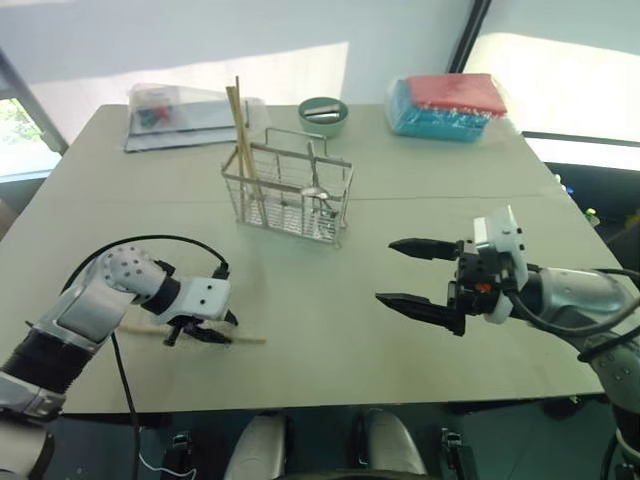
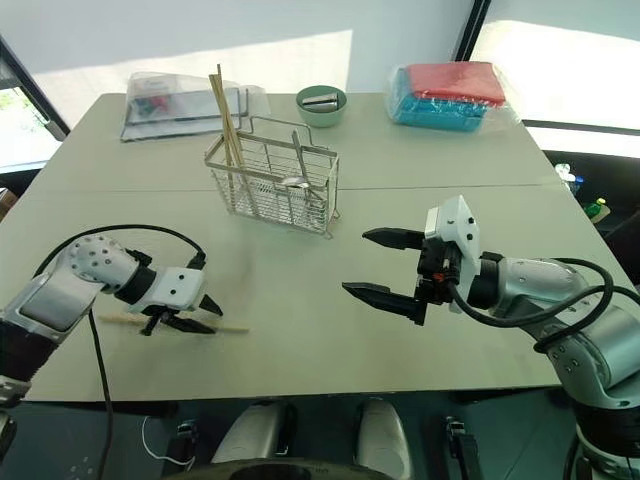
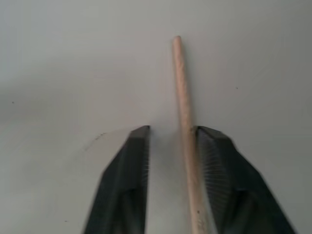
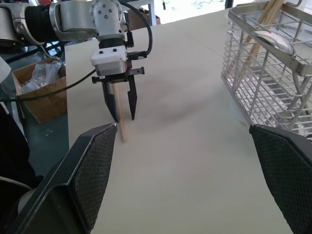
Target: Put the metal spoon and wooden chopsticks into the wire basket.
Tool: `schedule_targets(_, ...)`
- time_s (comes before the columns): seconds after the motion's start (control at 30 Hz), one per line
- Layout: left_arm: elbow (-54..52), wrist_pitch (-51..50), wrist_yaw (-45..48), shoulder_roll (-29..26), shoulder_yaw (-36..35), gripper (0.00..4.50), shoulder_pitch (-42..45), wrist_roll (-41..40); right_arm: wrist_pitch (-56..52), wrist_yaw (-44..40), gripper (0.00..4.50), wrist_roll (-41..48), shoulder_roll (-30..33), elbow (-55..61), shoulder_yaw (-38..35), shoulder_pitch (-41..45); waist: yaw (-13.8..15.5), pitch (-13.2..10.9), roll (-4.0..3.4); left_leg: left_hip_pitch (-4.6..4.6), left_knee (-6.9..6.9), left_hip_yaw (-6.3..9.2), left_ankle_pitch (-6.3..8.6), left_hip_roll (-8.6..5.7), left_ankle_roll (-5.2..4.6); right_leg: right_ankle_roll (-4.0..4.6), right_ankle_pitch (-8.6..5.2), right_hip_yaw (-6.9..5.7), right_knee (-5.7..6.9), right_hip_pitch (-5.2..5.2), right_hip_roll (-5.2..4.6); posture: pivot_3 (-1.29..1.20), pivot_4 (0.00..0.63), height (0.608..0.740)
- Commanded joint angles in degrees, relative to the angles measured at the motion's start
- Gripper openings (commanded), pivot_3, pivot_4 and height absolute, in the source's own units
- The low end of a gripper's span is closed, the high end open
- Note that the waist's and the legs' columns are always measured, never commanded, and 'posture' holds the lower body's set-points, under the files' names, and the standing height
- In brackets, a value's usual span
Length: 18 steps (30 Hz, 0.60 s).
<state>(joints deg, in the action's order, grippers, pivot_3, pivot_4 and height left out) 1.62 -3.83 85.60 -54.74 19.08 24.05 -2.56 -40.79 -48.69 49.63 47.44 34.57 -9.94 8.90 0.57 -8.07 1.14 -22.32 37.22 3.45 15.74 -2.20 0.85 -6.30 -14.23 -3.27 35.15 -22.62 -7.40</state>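
One wooden chopstick (image 1: 245, 340) lies flat on the table near the front left. My left gripper (image 1: 195, 335) points down over it and is closing. Its fingers (image 3: 131, 161) straddle the stick (image 3: 183, 97), which rests against one pad with a gap to the other. The wire basket (image 1: 290, 190) stands at mid table. Two more chopsticks (image 1: 240, 130) lean upright in its left end, and the metal spoon (image 1: 318, 190) sits inside it. My right gripper (image 1: 386, 270) hovers wide open and holds nothing, above the table to the right of the basket.
A green bowl (image 1: 323, 116) sits behind the basket. A clear plastic bag (image 1: 175, 115) lies at the back left and a blue and red packet (image 1: 445, 105) at the back right. Beyond the table's left edge is a cardboard box (image 4: 41, 92) on the floor.
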Motion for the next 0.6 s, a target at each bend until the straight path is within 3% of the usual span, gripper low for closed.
schedule_targets(0.03, 0.5, -1.4, 0.1, 0.5, 0.8, 0.05, -0.8, 0.8, 1.1, -0.3, 4.5, -0.1, 0.5, 1.3, -1.1, 0.5, 0.1, 0.0, 0.0, 0.0, 0.0, 0.01, 0.0, 0.0, 0.0, -0.06, 0.03, 0.0, 0.01, 0.0, 0.04, 0.0, 0.15, 0.667)
schedule_targets(0.23, -0.7, -1.6, -1.0, 0.1, -0.6, 0.05, -2.1, 0.6, 1.2, -0.7, 4.5, -0.3, 0.2, -0.3, -0.6, 2.0, 0.2, 0.0, -0.02, 0.01, 0.02, 0.01, 0.0, 0.01, 0.0, 0.02, -0.01, 0.0, 0.0, 0.03, 0.03, 0.0, 0.15, 0.667)
schedule_targets(0.37, -1.3, 0.1, -2.5, -0.1, -5.2, 0.05, -0.9, -2.2, 1.3, -1.2, 4.5, -0.7, 0.0, -1.5, -0.2, 3.1, 0.2, 0.0, 0.0, 0.0, 0.02, 0.02, 0.0, 0.01, 0.0, 0.02, -0.01, 0.0, 0.0, 0.0, 0.0, 0.0, 0.15, 0.667)
schedule_targets(0.5, 0.9, 2.9, -4.2, 0.3, -10.6, 0.05, 4.2, -5.6, 1.3, -1.8, 4.5, -1.1, -0.3, -2.0, 0.3, 3.8, 0.3, 0.0, 0.08, -0.06, 0.03, 0.04, 0.0, 0.03, 0.0, 0.02, -0.01, -0.01, 0.0, -0.05, 0.01, 0.0, 0.15, 0.667)
schedule_targets(0.6, 2.3, -4.8, -2.9, 0.3, -16.1, 0.05, 11.3, -13.6, 1.4, -2.4, 4.5, -1.6, -0.3, -2.8, 0.7, 4.3, 0.3, -0.1, 0.13, -0.11, 0.07, 0.08, 0.0, 0.02, 0.0, -0.04, 0.02, -0.06, -0.02, -0.04, 0.04, 0.0, 0.15, 0.667)
